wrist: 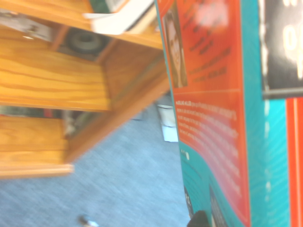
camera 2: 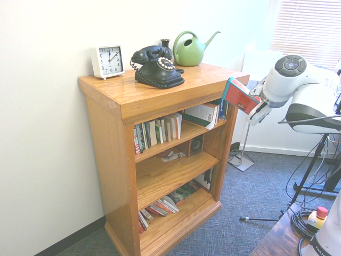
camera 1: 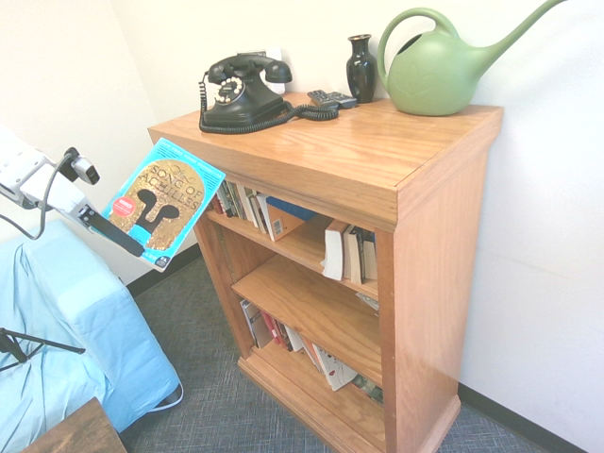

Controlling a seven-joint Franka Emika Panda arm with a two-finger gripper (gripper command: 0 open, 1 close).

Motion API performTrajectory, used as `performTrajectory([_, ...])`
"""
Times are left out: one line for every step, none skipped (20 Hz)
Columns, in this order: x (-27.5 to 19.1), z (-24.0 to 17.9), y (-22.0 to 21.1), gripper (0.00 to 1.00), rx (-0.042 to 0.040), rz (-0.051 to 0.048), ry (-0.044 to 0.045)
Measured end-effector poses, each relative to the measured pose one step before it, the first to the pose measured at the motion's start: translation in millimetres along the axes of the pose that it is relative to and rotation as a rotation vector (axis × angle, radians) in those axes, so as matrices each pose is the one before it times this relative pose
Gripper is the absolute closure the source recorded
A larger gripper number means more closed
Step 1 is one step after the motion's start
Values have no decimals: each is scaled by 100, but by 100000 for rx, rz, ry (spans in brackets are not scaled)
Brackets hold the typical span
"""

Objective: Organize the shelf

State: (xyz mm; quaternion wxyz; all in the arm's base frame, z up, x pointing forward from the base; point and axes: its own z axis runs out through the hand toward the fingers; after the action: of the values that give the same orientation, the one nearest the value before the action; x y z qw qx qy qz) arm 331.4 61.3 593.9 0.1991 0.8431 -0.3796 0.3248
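Observation:
The shelf (camera 1: 377, 165) is an orange-brown wooden bookcase against the wall, with books leaning and lying on its tiers. I hold a teal paperback (camera 1: 162, 203) with a gold helmet on its cover in the air, just off the shelf's top front corner. My gripper (camera 1: 132, 243) is shut on the book's lower edge. From the other side, the shelf (camera 2: 160, 98) stands at the left, and the book (camera 2: 238, 94) shows its orange-red back beside my gripper (camera 2: 253, 105). The book's back cover (wrist: 213, 118) fills the right of the wrist view.
On the shelf top stand a black rotary phone (camera 1: 243, 92), a dark vase (camera 1: 360, 68), a green watering can (camera 1: 436, 71), a remote (camera 1: 330, 98) and a white clock (camera 2: 107, 61). A blue-draped object (camera 1: 66, 330) and a dark table corner (camera 1: 80, 432) sit nearby.

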Motion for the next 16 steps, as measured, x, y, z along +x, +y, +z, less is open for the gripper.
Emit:
performTrajectory([-299,509,-170,100,2031,263,-735])
performTrajectory([-245,592,-176,100,1897,225,-486])
performTrajectory([-150,631,-114,100,1599,393,-428])
performTrajectory([-132,730,-92,100,1228,458,-704])
performTrajectory([-63,615,-12,100,1107,593,-784])
performTrajectory([-32,580,-43,100,1004,493,-696])
performTrajectory([-51,516,-90,100,1252,437,-701])
performTrajectory([-76,524,-49,100,902,324,-612])
performTrajectory([-37,514,-60,100,726,273,-493])
performTrajectory([-39,509,-45,100,830,243,-329])
performTrajectory([-84,538,-18,100,733,33,-281])
performTrajectory([-99,564,-67,100,862,35,-221])
performTrajectory([-121,503,-69,100,803,7,-295])
performTrajectory([-271,567,-121,100,938,-301,-354])
performTrajectory([-324,522,-148,100,901,-523,-301])
performTrajectory([-353,446,-162,100,828,-544,-243])
